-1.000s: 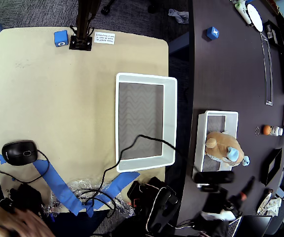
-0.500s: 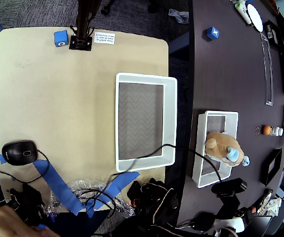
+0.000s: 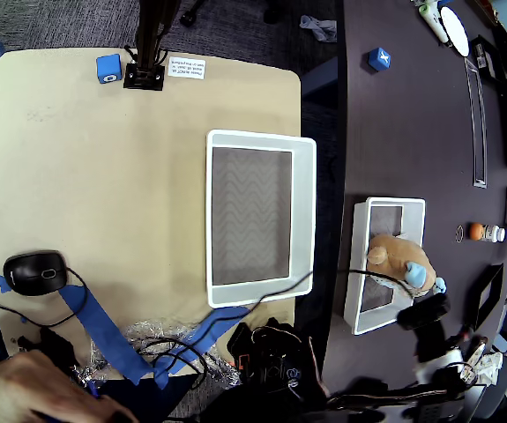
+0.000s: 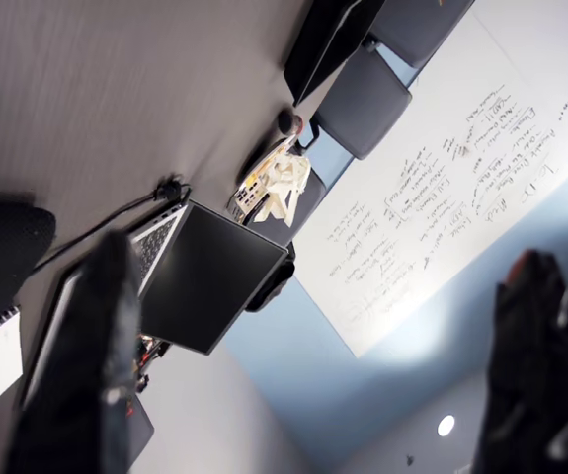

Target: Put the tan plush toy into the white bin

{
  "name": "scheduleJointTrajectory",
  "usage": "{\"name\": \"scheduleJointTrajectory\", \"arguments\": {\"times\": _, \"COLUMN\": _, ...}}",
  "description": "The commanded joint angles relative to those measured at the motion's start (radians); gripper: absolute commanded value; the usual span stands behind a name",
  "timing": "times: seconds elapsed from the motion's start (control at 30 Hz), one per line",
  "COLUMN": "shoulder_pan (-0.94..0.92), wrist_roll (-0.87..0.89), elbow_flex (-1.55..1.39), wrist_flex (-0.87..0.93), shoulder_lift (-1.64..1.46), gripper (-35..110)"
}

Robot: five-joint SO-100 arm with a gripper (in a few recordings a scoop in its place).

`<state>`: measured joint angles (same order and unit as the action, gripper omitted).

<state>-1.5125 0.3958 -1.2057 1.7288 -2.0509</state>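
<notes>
The tan plush toy [image 3: 398, 261] lies in the smaller white bin [image 3: 359, 264] on the dark table [image 3: 412, 132], at about four o'clock in the overhead view. Its long axis runs from ten o'clock to four o'clock, with the light blue parts at the four o'clock end. The larger white bin [image 3: 304, 211] sits on the tan table [image 3: 94, 176], well apart. In the wrist view, the gripper [image 4: 313, 365] has its dark fingers [image 4: 81, 365] spread wide, holding nothing.

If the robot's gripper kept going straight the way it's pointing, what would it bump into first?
Judging by the wrist view, the open gripper points up and away from the table, toward the whiteboard. An open laptop shows between the fingers, so it could be the first thing in the way, though depth is hard to judge.
</notes>
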Motion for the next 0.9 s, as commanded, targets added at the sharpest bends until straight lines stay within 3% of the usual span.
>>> {"name": "scheduleJointTrajectory", "arguments": {"times": 0.0, "shoulder_pan": 0.037, "wrist_roll": 0.017, "elbow_flex": 0.126, "wrist_flex": 0.012, "shoulder_lift": 0.032, "gripper": 50}}
{"name": "scheduleJointTrajectory", "arguments": {"times": 0.87, "shoulder_pan": 0.233, "wrist_roll": -0.005, "elbow_flex": 0.187, "wrist_flex": -0.046, "shoulder_lift": 0.391, "gripper": 50}}
